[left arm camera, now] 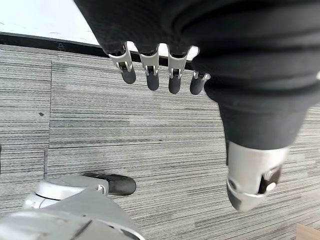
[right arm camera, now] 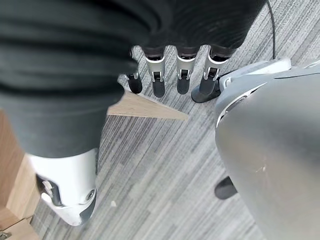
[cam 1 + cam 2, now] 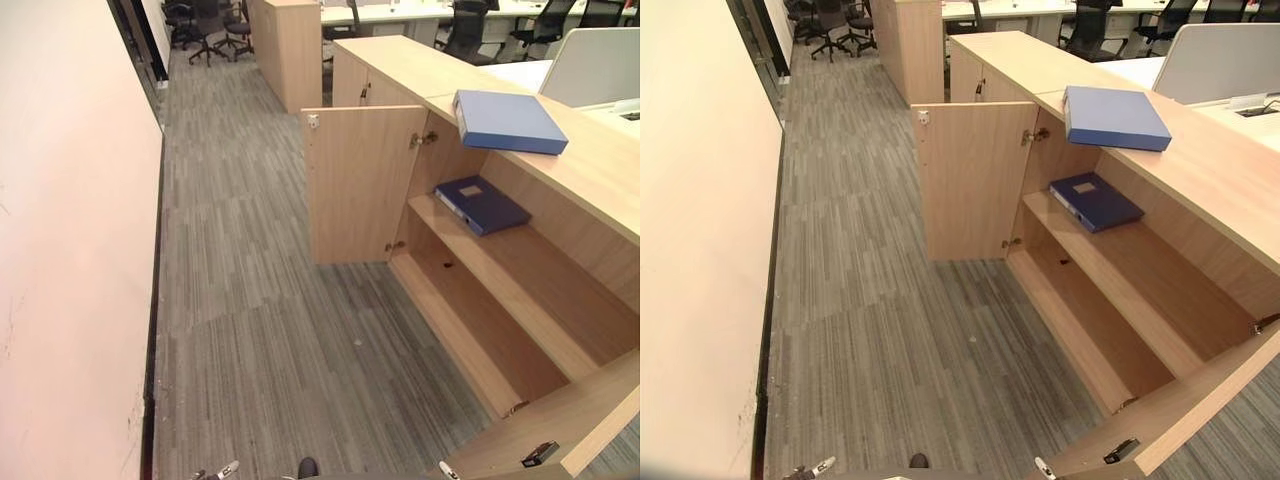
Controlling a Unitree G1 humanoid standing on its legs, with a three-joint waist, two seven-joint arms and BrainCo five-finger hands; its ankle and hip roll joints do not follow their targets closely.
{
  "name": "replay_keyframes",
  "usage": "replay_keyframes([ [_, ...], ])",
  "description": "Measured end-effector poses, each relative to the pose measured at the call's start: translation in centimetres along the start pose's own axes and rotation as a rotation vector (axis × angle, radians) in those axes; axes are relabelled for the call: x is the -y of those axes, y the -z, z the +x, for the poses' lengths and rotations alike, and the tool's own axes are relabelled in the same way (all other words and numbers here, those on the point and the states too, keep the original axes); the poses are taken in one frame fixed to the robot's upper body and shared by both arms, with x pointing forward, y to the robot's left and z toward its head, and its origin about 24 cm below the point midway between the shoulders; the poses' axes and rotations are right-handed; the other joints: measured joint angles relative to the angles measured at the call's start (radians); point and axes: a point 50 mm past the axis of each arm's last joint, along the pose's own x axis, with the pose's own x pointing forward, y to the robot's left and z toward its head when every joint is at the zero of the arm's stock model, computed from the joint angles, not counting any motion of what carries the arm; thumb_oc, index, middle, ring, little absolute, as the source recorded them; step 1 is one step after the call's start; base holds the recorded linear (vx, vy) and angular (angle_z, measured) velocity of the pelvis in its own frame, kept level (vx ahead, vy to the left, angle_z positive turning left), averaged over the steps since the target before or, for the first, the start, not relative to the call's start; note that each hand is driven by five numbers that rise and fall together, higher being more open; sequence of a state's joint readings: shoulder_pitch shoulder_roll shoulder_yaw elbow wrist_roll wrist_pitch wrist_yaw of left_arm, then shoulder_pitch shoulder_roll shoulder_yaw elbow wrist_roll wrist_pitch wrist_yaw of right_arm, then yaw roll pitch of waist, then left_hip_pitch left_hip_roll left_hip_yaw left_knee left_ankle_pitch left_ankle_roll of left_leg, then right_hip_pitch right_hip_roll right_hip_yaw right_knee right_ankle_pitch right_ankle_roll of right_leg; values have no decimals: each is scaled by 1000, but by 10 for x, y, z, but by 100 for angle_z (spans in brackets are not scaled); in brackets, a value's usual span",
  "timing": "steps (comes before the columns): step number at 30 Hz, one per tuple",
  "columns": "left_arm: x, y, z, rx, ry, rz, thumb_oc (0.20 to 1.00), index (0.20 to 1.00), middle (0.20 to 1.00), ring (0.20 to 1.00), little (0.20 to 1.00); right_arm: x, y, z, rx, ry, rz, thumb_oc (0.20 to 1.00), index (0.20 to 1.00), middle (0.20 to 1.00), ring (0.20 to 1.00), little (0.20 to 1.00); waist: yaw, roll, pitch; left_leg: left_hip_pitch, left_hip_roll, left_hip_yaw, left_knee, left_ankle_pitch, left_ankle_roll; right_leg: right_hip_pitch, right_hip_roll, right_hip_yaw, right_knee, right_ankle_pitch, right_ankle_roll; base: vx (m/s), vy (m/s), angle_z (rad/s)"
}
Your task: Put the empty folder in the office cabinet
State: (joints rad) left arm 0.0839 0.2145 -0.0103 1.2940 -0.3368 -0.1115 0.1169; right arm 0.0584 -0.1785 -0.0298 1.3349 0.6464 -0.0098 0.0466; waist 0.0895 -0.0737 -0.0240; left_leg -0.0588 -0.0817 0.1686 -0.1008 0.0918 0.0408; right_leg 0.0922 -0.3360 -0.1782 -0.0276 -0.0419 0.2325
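A: Looking down on grey striped carpet (image 3: 250, 330), flat and low-pile, running beside a pale smooth wall (image 3: 60, 250).

B: Standing open at right, a light wood-laminate office cabinet (image 3: 500, 320), both doors swung out, far door (image 3: 360, 185) square and matte, near door (image 3: 560, 420) jutting low into the aisle.

A: Resting on the cabinet top, a light blue folder (image 3: 508, 121), rigid and rectangular, one corner poking past the edge. Lying flat on the upper shelf, a darker blue binder (image 3: 482, 204).

B: Hanging over the carpet, left hand (image 1: 150, 75), fingers loose and straight, gripping nothing. Same for the right hand (image 2: 175, 80), relaxed, empty, dangling close to the near door's corner.

A: Risking a knock against that near door on the reach. Also risking a slide off the top, given slick covers and that overhang. Possibly jamming against the binder already shelved.
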Motion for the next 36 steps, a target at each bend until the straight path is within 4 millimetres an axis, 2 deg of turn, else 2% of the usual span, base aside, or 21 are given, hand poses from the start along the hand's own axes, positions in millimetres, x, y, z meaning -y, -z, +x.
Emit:
replay_keyframes([
  [6, -3, 5, -1, -13, -8, 0, 1000, 1000, 1000, 1000, 1000, -4, 1, 0, -7, -19, -28, 1000, 1000, 1000, 1000, 1000, 1, 5, 23, 5, 56, -3, 1, 18, -38, 14, 63, -1, -32, 7, -8, -79, -129, -5],
  [9, -1, 6, -1, -13, -3, -2, 1000, 1000, 1000, 1000, 1000, -6, 3, 0, -14, -30, -29, 1000, 1000, 1000, 1000, 1000, 0, 11, 51, 3, 98, -15, 15, 32, -60, 18, 115, -1, -33, 12, -28, -99, -167, 2],
  [10, -1, 4, -1, -8, -3, -2, 1000, 1000, 1000, 1000, 1000, -6, 4, 0, -15, -31, -29, 1000, 1000, 1000, 1000, 1000, 0, 12, 63, 4, 110, -19, 14, 36, -66, 22, 127, 0, -39, 12, -46, -27, -104, 8],
  [12, 0, 4, -1, -7, -1, -4, 1000, 1000, 1000, 1000, 1000, -4, 7, 0, -27, -24, -28, 1000, 1000, 1000, 1000, 1000, -1, 19, 77, 13, 123, -34, 12, 43, -76, 47, 146, -14, -56, 17, -55, -19, -74, 16],
  [15, 0, 5, -1, -8, 0, -5, 1000, 1000, 1000, 1000, 1000, 4, 13, -2, -44, -2, -26, 1000, 1000, 1000, 1000, 1000, -1, 28, 86, 33, 129, -47, 11, 43, -79, 79, 155, -29, -65, 16, -64, -33, -49, 14],
  [24, -1, 10, -2, -21, -2, -9, 1000, 1000, 1000, 1000, 1000, 9, 15, -2, -48, 10, -23, 1000, 1000, 1000, 1000, 1000, 0, 51, 72, 30, 128, -72, 3, 43, -81, 94, 154, -57, -58, 15, -67, -47, -54, 9],
  [26, 1, 9, -2, -16, 7, 4, 1000, 1000, 1000, 1000, 1000, 10, 12, -2, -39, 10, -28, 1000, 1000, 1000, 1000, 1000, -3, 68, 83, 27, 129, -95, 12, 51, -91, 79, 154, -85, -7, -12, -75, -308, -35, 33],
  [28, 8, 2, -1, 5, 27, 26, 1000, 1000, 1000, 1000, 1000, 12, 3, -2, -19, 11, -53, 1000, 1000, 1000, 1000, 1000, 3, 98, 97, -36, 135, -138, 65, 71, -100, 19, 162, -112, 78, -55, -88, -334, 44, 48],
  [29, 12, -11, 1, 41, 39, 31, 1000, 1000, 1000, 1000, 1000, 7, -10, 0, 9, 1, -77, 1000, 1000, 1000, 1000, 1000, 9, 96, 133, -47, 140, -169, 49, 110, -179, -23, 156, -114, 138, -77, -128, -254, 95, 51],
  [30, 14, -26, 3, 73, 40, 26, 1000, 1000, 1000, 1000, 1000, 3, -19, 0, 26, -12, -91, 1000, 1000, 1000, 1000, 1000, 8, 77, 163, -56, 139, -207, 10, 132, -270, -51, 131, -126, 156, -66, -148, -234, 192, 34],
  [31, 12, -27, 4, 51, 20, -5, 1000, 1000, 1000, 1000, 1000, -6, -34, 1, 80, -40, -95, 1000, 1000, 1000, 1000, 1000, -1, 48, 179, -73, 152, -169, 124, 35, -202, -62, 81, -140, 139, -16, -139, -125, 158, 19],
  [32, 12, -24, 4, 38, 15, -19, 1000, 1000, 1000, 1000, 1000, -6, -37, 1, 93, -40, -86, 1000, 1000, 1000, 1000, 1000, -6, 34, 184, -59, 183, -134, 176, 2, -176, -52, 71, -139, 118, 4, -151, -77, 280, 15],
  [33, 11, -16, 3, 19, 10, -28, 1000, 1000, 1000, 1000, 1000, -1, -39, 0, 102, -26, -61, 1000, 1000, 1000, 1000, 1000, -23, 41, 180, -16, 252, -106, 208, -19, -192, -32, 72, -143, 98, 16, -159, -9, 166, 11],
  [34, 11, -16, 3, 19, 10, -28, 1000, 1000, 1000, 1000, 1000, -1, -39, 0, 102, -26, -61, 1000, 1000, 1000, 1000, 1000, -23, 41, 180, -16, 252, -106, 208, -19, -192, -32, 72, -143, 98, 16, -159, -12, 168, 39],
  [35, 23, -3, -1, 1, 38, -37, 1000, 1000, 1000, 1000, 1000, 24, -47, -4, 127, 37, -60, 1000, 1000, 1000, 1000, 1000, -67, 123, 155, 73, 365, -84, 160, -9, -202, -24, 77, -161, 96, 12, -88, 4, 210, 44],
  [36, 28, 0, -2, -7, 51, -42, 1000, 1000, 1000, 1000, 1000, 33, -53, -5, 140, 61, -60, 1000, 1000, 1000, 1000, 1000, -81, 161, 143, 100, 386, -64, 133, 6, -193, -32, 89, -167, 107, 6, -75, 17, 318, 55],
])
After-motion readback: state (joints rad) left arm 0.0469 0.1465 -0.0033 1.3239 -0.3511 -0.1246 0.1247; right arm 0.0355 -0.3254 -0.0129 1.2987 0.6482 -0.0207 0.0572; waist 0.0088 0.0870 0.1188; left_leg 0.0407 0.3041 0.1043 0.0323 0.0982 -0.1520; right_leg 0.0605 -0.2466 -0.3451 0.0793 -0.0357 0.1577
